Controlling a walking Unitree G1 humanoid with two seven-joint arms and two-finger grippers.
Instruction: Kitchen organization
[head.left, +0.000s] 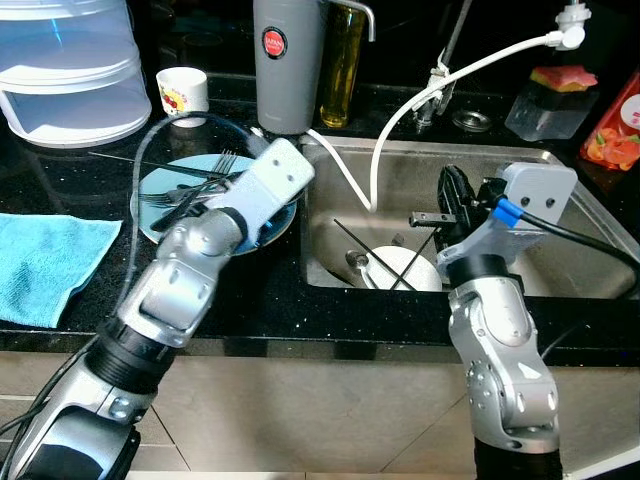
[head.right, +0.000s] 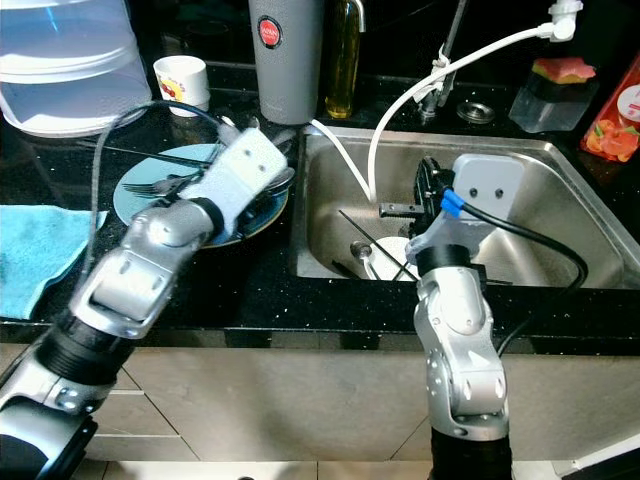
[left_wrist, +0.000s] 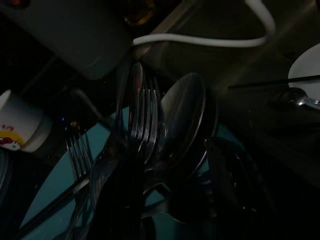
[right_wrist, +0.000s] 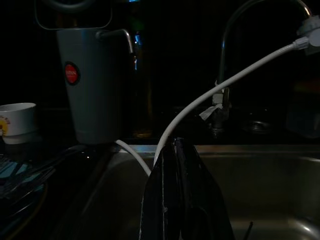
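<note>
From the head, the left gripper (head.left: 205, 200) is reaching over the blue plate (head.left: 160, 222) beside the sink (head.left: 560, 250). Its wrist camera is showing forks (left_wrist: 145, 125) and a spoon (left_wrist: 182, 120) on that plate; I cannot tell its grip. The right gripper (right_wrist: 175, 190) is hanging over the sink, fingers pressed together.

Plate (head.left: 160, 222) with forks (head.left: 195, 172) left of sink (head.left: 560, 200) (bowl (head.left: 412, 268) inside), cup (head.left: 182, 92) behind.

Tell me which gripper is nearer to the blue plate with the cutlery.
Left. The left gripper is over the blue plate, down among its forks and spoons. The right gripper is apart from it, above the sink.
</note>
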